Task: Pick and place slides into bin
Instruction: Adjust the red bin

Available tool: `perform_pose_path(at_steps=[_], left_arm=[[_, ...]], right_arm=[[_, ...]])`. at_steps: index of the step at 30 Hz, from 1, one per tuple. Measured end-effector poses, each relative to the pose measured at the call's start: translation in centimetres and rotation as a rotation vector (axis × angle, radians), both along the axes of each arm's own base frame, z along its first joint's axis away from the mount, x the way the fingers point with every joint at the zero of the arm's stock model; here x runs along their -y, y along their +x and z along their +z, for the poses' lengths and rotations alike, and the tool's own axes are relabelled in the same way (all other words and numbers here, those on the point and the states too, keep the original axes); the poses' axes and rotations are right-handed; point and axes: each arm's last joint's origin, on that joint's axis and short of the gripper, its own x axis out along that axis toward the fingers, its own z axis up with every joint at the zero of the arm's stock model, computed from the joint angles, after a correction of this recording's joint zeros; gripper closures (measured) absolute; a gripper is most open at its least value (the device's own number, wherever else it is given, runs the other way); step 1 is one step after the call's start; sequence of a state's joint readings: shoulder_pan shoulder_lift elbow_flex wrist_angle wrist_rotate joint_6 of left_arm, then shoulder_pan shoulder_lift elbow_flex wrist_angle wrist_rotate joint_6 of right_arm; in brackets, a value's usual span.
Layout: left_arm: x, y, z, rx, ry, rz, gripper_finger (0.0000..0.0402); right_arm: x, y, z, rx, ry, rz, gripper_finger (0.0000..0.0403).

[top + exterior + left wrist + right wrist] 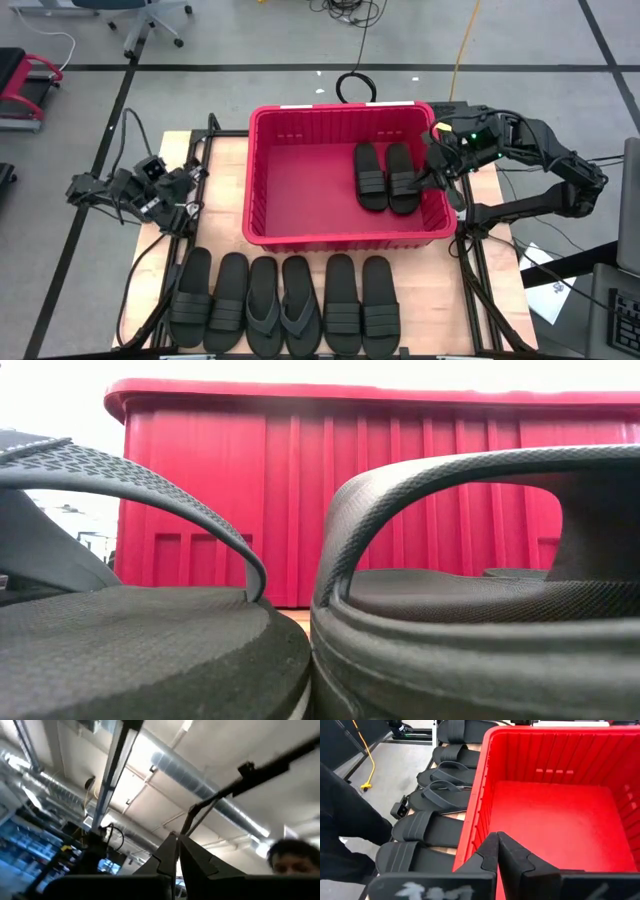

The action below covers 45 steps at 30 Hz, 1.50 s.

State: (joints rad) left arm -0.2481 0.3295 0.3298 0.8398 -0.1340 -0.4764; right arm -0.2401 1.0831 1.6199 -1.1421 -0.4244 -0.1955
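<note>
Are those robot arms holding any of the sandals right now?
No. The right tool is shut and empty over the bin; the left tool, off to the side, holds nothing either.

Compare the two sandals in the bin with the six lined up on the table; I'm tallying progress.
The pair in the bin lies inside the red bin; the row on the table waits outside it. The pair are both wide-strap; the row includes two thong flip-flops. All are black.

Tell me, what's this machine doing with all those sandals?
It is moving black sandals into the red bin. Two strap sandals already lie inside, at its right end. Six more wait in a row on the table in front of it. The right gripper, shut and empty, hangs over the bin's right edge. The left gripper, also shut, is raised at the table's left.
</note>
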Motion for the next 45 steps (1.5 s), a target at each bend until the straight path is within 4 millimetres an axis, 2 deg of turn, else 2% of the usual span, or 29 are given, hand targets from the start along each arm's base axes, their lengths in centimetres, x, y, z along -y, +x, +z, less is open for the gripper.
perform_pose_path(at_steps=[3,7,10,17,20,24,28,31,37,45], left_arm=[[0.0,0.7,-0.3,-0.058,-0.105,-0.024,0.0376],[0.6,3.0,-1.5,-0.244,-0.092,-0.048,0.0376],[1.1,4.7,-1.3,-0.373,-0.081,-0.104,0.0376],[2.9,8.9,1.2,-0.796,0.135,-0.244,0.0376],[3.6,9.7,2.9,-0.949,0.247,-0.249,0.0376],[4.9,10.7,3.8,-1.146,0.322,-0.308,0.0376],[6.3,12.0,4.9,-1.254,0.351,-0.354,0.0376],[7.5,13.2,3.8,-1.399,0.397,-0.371,0.0376],[8.9,15.5,1.3,-1.566,0.421,-0.419,0.0376],[7.7,17.2,-0.4,-1.669,0.373,-0.247,0.0376]], right_arm=[[-0.1,0.0,0.1,0.013,0.020,0.008,0.0403],[-0.2,-0.1,0.1,0.004,0.051,0.023,0.0403],[-0.1,-0.1,0.1,0.001,0.047,0.009,0.0403],[0.4,-0.4,-0.5,-0.080,-0.056,-0.125,0.0403],[0.4,-1.3,-1.3,-0.198,-0.044,-0.130,0.0403],[0.5,-2.5,-2.2,-0.365,-0.092,-0.185,0.0403],[0.7,-2.8,-2.4,-0.399,-0.105,-0.219,0.0403],[0.7,-2.9,-2.4,-0.407,-0.103,-0.221,0.0403],[0.7,-3.4,-2.7,-0.473,-0.157,-0.217,0.0403],[0.7,-3.6,-2.6,-0.462,-0.155,-0.223,0.0403]])
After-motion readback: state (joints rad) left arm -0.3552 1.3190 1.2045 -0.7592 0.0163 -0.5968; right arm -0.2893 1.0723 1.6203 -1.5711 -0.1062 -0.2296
